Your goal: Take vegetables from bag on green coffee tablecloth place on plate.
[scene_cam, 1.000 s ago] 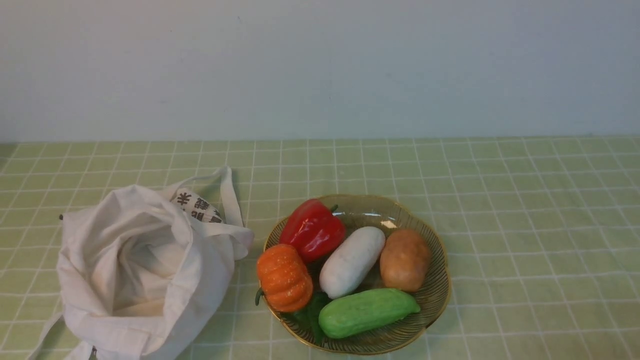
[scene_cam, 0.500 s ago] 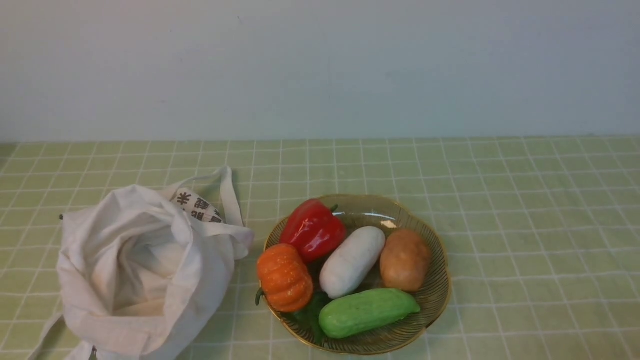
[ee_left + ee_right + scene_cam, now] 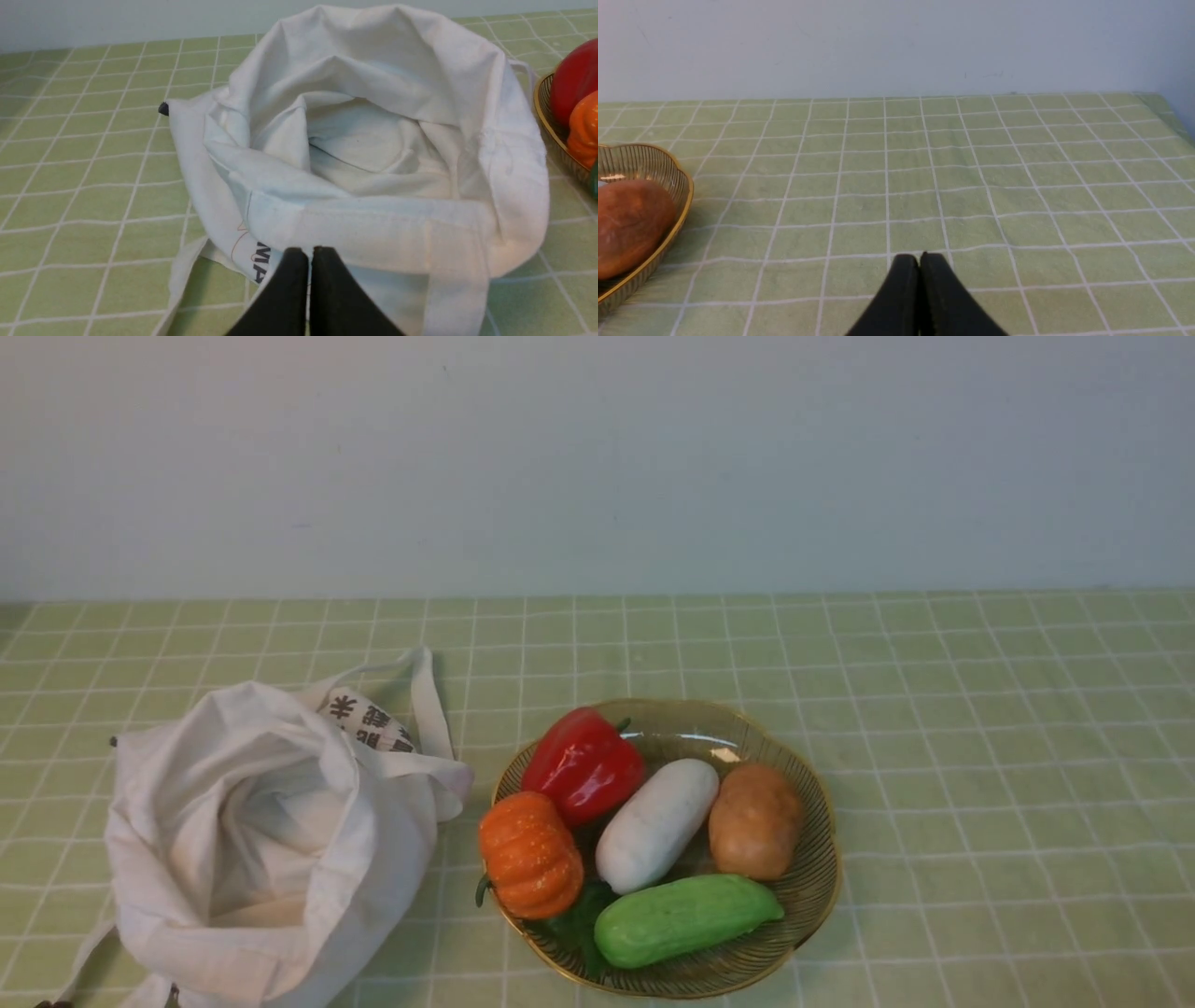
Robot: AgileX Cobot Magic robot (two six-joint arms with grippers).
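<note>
Vegetables Gathered on the Amber Plate Beside the Slumped Bag

The shallow amber-gold glass plate with a scalloped, ribbed rim (image 3: 815,924) sits on the pale green tablecloth with thin white grid lines (image 3: 980,737). In it, the small orange ribbed pumpkin with a green stem (image 3: 530,855) lies at the left side of the plate, its stem reaching out over the rim. The glossy red pepper (image 3: 583,765) lies just beyond the pumpkin and touches it. A smooth white oblong vegetable (image 3: 658,825) lies tilted across the middle, between the pepper and the brown rounded potato-like vegetable (image 3: 756,821). A bright green elongated vegetable (image 3: 689,920) lies at the near side, and a dark green item (image 3: 583,926), partly hidden, rests between it and the pumpkin.

To the left of the plate, the soft off-white cloth bag with black printed characters (image 3: 392,877) stands slumped, its mouth gaping to show creased folds inside. One long handle curls on the cloth toward the far side.

The left end effector (image 3: 310,252) is pressed together, in front of the bag in its wrist view, pinching nothing. The right end effector (image 3: 919,256) is also pressed together, with nothing between its fingertips.
</note>
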